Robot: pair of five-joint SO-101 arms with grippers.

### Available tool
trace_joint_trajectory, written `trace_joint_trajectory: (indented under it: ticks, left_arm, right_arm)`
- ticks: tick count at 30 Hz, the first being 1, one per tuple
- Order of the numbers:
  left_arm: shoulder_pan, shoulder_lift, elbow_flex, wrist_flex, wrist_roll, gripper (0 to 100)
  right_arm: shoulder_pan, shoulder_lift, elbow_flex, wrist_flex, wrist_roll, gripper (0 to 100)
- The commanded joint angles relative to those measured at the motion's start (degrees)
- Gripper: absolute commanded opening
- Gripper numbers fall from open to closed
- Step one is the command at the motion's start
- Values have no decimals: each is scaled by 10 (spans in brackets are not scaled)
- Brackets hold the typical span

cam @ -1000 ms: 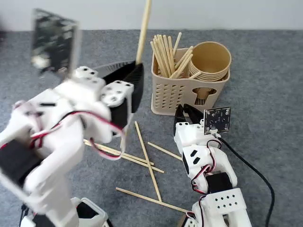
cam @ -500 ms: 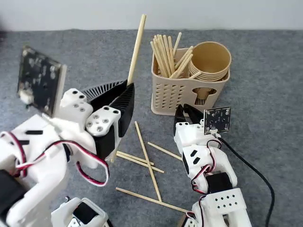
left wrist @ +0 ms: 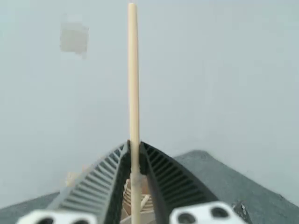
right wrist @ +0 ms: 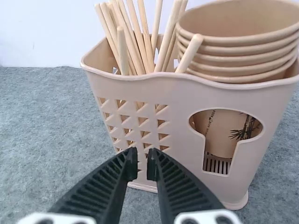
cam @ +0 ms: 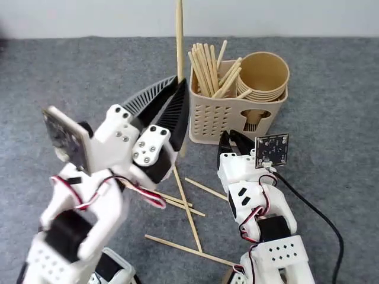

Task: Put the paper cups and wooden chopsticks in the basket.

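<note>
Left hand (cam: 180,84): clenching on the held chopstick (cam: 179,35). The stick is standing upright, a long part rising above the fingertips, just beside the basket wall on its chopstick side.
Right hand (cam: 232,137): hovering above the tabletop (cam: 331,118) just in front of the basket, jaws drawn to a slit and grasping nothing.
Basket (cam: 219,115): standing upright on the tabletop, showing two compartments.
Compartment nearer the left hand: holding the bundle (cam: 207,68) of chopsticks on end. They are fanning out, and a few are leaning across onto the cups.
Other compartment: holding the cups (cam: 263,74), nested in one stack with rims rising above the wall.
Loose chopsticks (cam: 188,207): several lying scattered on the tabletop between the arms, waiting for pickup.
Risk, drop point: the held chopstick appears to be hanging beside the rim rather than over the opening. Letting go here is likely sending it down outside the wall.
Risk, pivot: with so much length above the grip, the stick may be swinging in the jaws during any tilt.
Risk, crowding: the bundle is filling its compartment, so a new stick may be catching on the tops and bouncing out.
Risk, shove: the left hand is working very near the wall, and a nudge could be shifting or tipping the basket.
</note>
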Motion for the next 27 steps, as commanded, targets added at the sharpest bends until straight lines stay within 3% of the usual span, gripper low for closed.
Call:
trace_joint_trajectory:
  ticks: [1,5,8,17,27]
  left_arm:
    - [-1,-21,98,-207,-3,12]
    - [-14,-18,185,-396,-3,12]
    - [-31,9,206,-472,-2,12]
    - [-129,211,82,-478,112,12]
    - [-132,351,-11,-478,135,12]
  right_arm:
    - [4,2,-6,-9,0,53]
    - [4,2,-6,-9,0,53]
    - [4,2,-6,-9,0,53]
    - [4,2,-6,-9,0,53]
    - [4,2,-6,-9,0,53]
